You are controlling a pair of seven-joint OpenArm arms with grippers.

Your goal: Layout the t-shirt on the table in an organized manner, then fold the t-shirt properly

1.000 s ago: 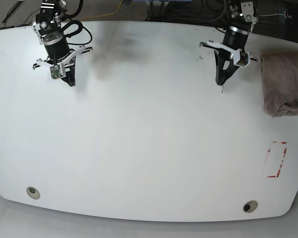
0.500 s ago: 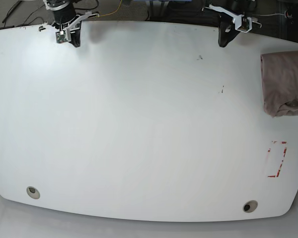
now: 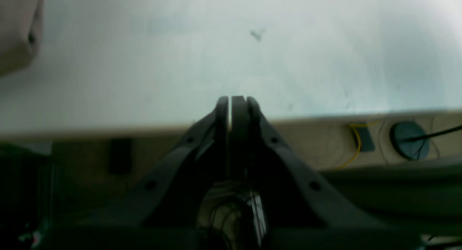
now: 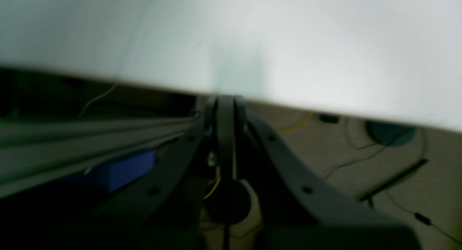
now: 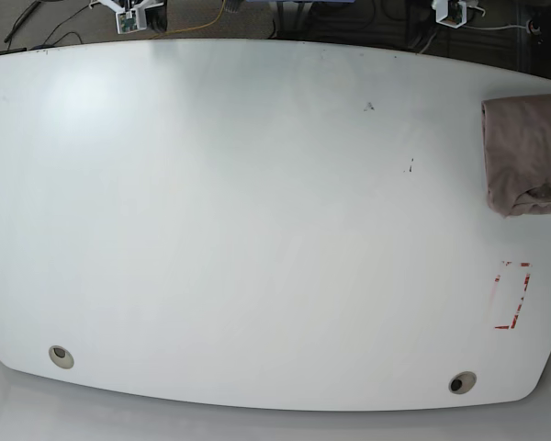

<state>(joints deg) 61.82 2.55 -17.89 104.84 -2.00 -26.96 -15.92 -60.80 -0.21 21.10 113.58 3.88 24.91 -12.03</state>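
Observation:
The t-shirt [image 5: 525, 154] lies folded in a compact mauve-brown bundle at the right edge of the white table [image 5: 257, 230], with nothing holding it. In the left wrist view a corner of the t-shirt [image 3: 16, 29] shows at the top left. My left gripper [image 3: 231, 98] is shut and empty, hanging just past the table's far edge [image 3: 325, 114]. My right gripper [image 4: 225, 98] is also shut and empty, beyond the same edge of the table [image 4: 288, 44]. In the base view only the wrist tips of the left arm [image 5: 450, 11] and the right arm [image 5: 133, 14] show at the top border.
A red tape rectangle [image 5: 511, 294] marks the table's right front. Two grommet holes [image 5: 61, 356] [image 5: 461, 382] sit near the front edge. Small dark specks [image 5: 369, 106] lie right of centre. Cables, one of them a yellow cable [image 3: 355, 145], run over the floor behind the table.
Both arms have drawn back from over the table to beyond its far edge, nearly out of the base view. The t-shirt has not moved.

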